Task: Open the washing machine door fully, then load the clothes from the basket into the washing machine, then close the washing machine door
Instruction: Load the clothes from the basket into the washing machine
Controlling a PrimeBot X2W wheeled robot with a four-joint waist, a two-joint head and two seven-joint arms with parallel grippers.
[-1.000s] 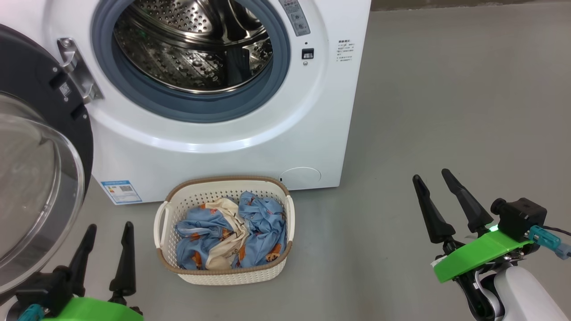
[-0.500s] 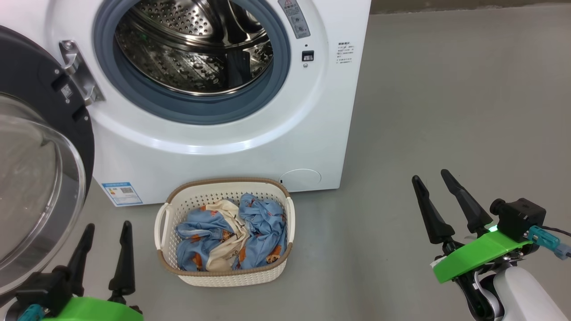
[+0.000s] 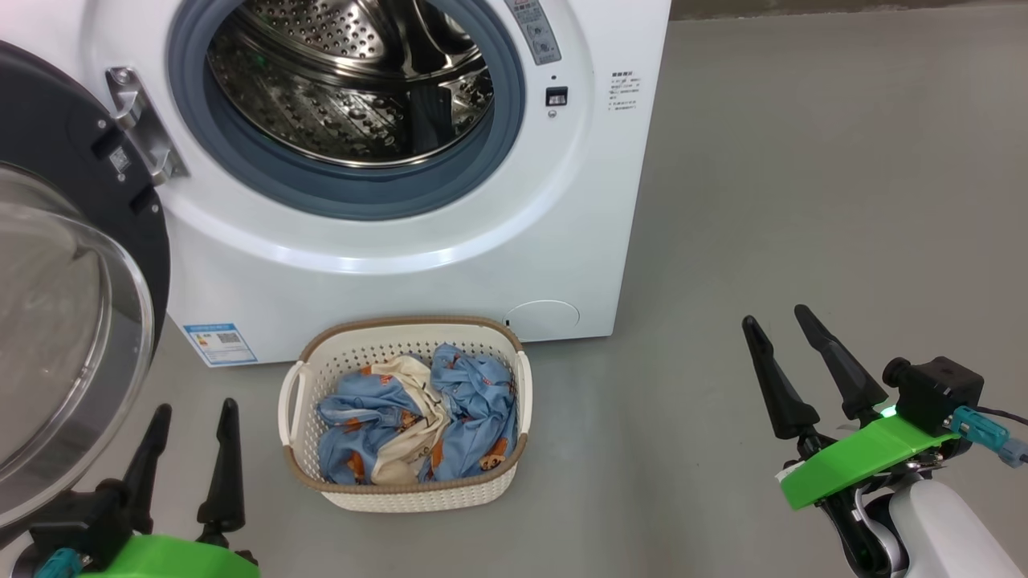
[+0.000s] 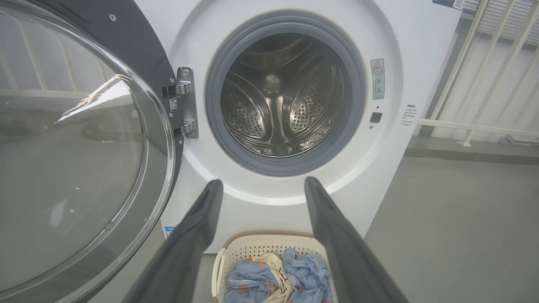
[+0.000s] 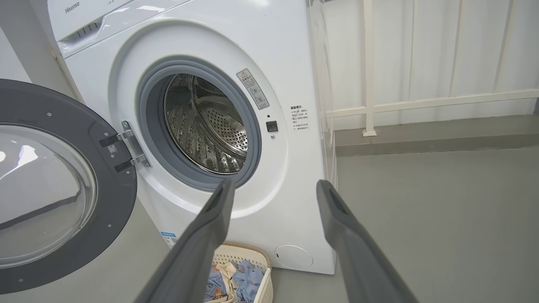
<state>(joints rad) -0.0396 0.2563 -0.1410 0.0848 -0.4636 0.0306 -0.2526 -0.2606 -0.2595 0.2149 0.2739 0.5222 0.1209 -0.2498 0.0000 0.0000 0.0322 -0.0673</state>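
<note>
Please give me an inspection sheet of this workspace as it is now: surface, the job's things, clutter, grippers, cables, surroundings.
Surface: smooth grey floor.
Job's things: washing machine with its door swung open to the left and the steel drum showing; basket on the floor in front of the machine, holding the blue and cream clothes.
Clutter: nothing seen.
Grippers: left gripper open, holding nothing, left of the basket near the door glass; right gripper open, holding nothing, well right of the basket.
Cables: teal plug with a thin cable at the right wrist.
Surroundings: white railing to the right of the machine.
</note>
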